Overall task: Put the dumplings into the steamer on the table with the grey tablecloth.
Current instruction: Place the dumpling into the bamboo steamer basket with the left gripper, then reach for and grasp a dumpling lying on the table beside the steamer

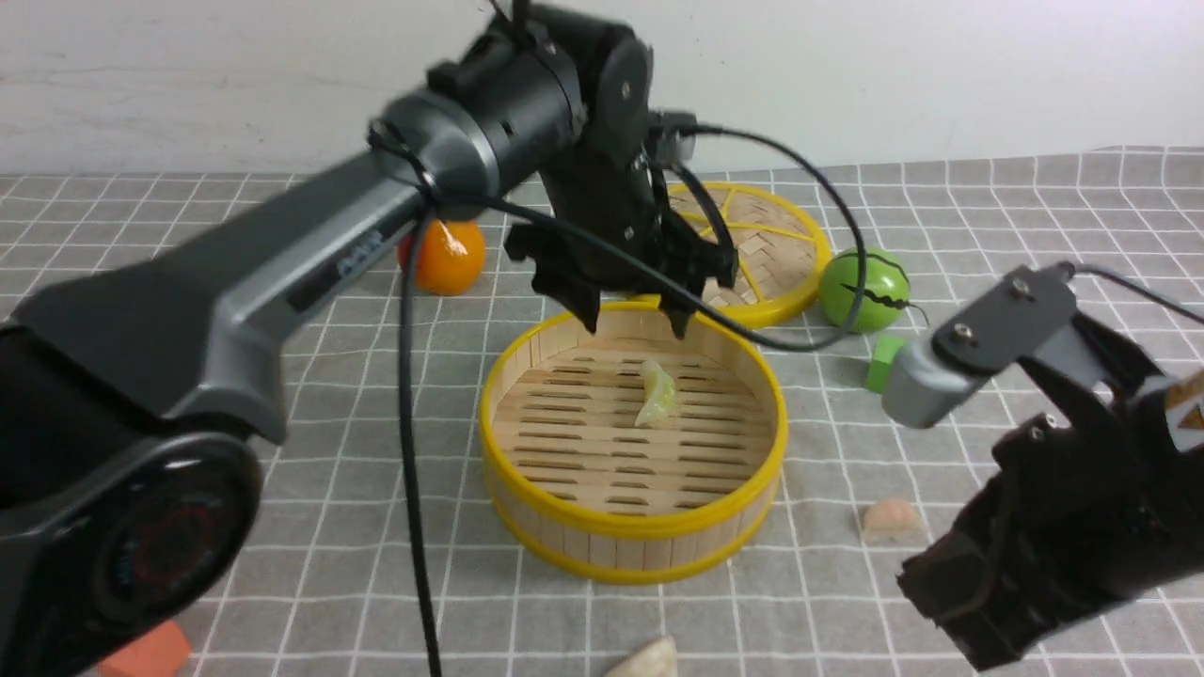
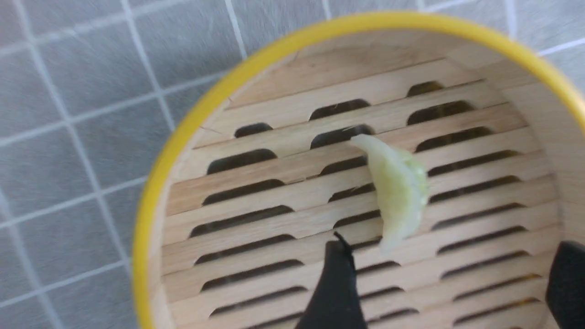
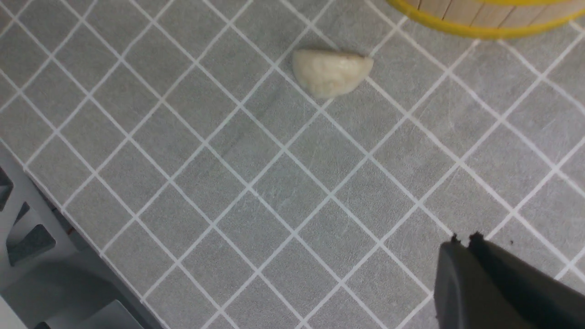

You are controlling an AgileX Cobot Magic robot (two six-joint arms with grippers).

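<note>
The steamer [image 1: 628, 528] stands mid-table on the grey tablecloth [image 1: 310, 451]. A pale green dumpling [image 1: 657, 395] lies loose on its slatted floor. My left gripper [image 1: 638, 324] hangs open over the steamer's far rim. In the left wrist view its fingers [image 2: 338, 283] stand wide apart and empty, just off the green dumpling [image 2: 398, 196]. A creamy white dumpling [image 1: 649, 661] lies on the cloth in front of the steamer, and a pale pink one [image 1: 890, 519] to its right. My right gripper [image 3: 465, 237] is shut and empty, above bare cloth, apart from the white dumpling [image 3: 332, 72].
A flat woven lid [image 1: 762, 254] lies behind the steamer. An orange [image 1: 444, 256] sits back left, a green round fruit [image 1: 863, 290] and green cube [image 1: 884, 362] back right, an orange block [image 1: 150, 653] front left. The table's edge [image 3: 68, 219] runs near the right arm.
</note>
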